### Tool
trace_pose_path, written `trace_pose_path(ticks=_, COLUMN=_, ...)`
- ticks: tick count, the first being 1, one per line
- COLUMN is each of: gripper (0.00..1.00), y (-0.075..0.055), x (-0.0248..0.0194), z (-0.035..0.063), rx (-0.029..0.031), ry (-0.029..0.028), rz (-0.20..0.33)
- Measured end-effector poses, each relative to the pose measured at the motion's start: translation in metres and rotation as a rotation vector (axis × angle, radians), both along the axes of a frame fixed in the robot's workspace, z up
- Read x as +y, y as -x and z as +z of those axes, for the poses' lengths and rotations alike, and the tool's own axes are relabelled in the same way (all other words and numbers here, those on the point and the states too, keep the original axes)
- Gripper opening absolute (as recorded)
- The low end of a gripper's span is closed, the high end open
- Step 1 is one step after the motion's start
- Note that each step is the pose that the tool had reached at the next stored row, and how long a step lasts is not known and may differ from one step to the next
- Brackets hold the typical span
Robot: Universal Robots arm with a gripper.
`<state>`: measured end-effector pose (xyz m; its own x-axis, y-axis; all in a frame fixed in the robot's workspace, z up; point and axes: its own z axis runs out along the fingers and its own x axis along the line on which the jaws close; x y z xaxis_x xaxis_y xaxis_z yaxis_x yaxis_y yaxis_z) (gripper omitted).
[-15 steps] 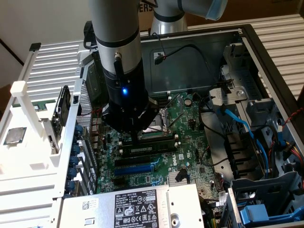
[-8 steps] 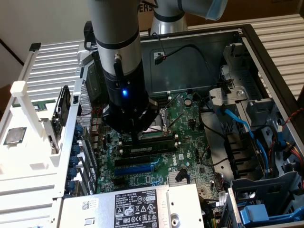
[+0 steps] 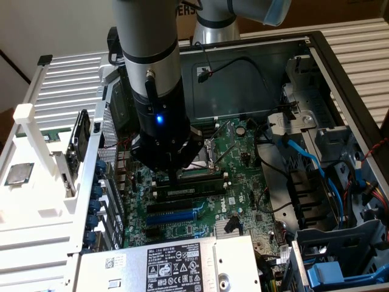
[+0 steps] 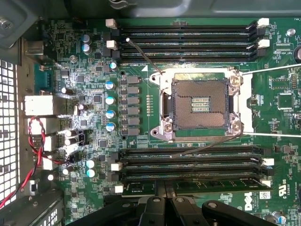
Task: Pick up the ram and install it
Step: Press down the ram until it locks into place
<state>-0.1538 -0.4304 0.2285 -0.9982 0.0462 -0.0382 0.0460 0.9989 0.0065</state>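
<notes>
Exterior view, starting at its left: a white plastic fixture stands outside the case, with a square silver processor chip lying flat on its deck, likely staged there as a parts rest. Next, the arm's gripper is down inside the open computer case, directly over the memory slots just below the CPU socket. The ram lies along the slot beneath the fingertips, level with its neighbours, so I judge it seated or nearly so. In the wrist view the two fingers stand close together, almost touching, on the stick's top edge; whether they pinch it or only press on it, I cannot tell. Further right in the exterior view, blue cables run toward the drive bays. Counts, wrist view: one empty socket, four slots above it, four below, one stick.
</notes>
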Motion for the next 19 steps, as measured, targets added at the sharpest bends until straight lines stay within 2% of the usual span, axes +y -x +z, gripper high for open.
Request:
trace_pose_path(ticks=9, gripper=0.1, y=0.001, x=-0.0002, z=-0.0001, rx=-0.0038, ry=-0.0005, rz=-0.006)
trace_pose_path(ticks=13, gripper=0.1, y=0.001, x=-0.0002, z=0.0083, rx=-0.0038, ry=-0.0002, rz=-0.007)
trace_pose_path(ticks=19, gripper=0.1, y=0.0, x=-0.0001, z=0.0143, rx=-0.0058, ry=-0.0002, rz=-0.01)
